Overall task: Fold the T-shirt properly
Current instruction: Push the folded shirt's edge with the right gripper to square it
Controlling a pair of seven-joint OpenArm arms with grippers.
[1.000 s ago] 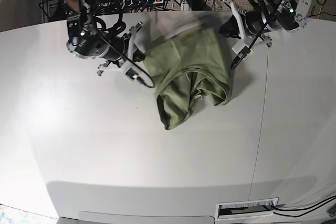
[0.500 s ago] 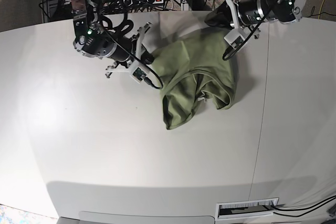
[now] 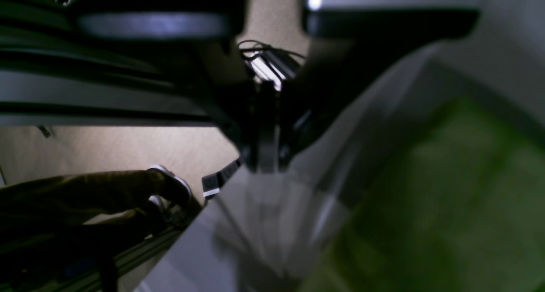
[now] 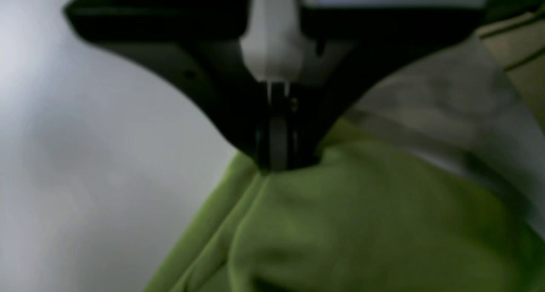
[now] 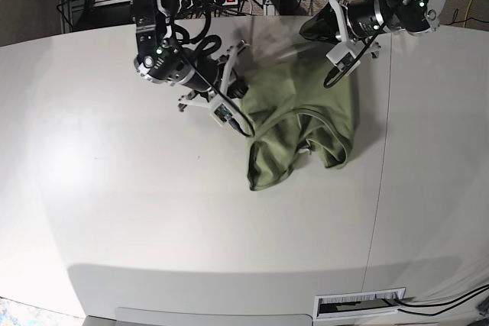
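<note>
Olive T-shirt [image 5: 302, 124] bunched on the white worktop [image 5: 153, 219], toward the far edge, lower folds sagging toward the camera. Right claw [image 4: 274, 156] clamped on a fold of the fabric, plainly so in the right wrist view. Left claw [image 5: 334, 66] closed at the far corner of the cloth; whether any fabric is pinched there cannot be told from the blurred left wrist view.

Judged step: dragging the garment sideways to spread it before folding. Best done with both claws level and well apart, cloth kept taut between them, pulled slowly so the trailing hem slides flat instead of rolling under.

Against half a second earlier in the base view: T-shirt shifted rightward, right arm followed in behind it, hanging lobes now nearer the worktop seam.
</note>
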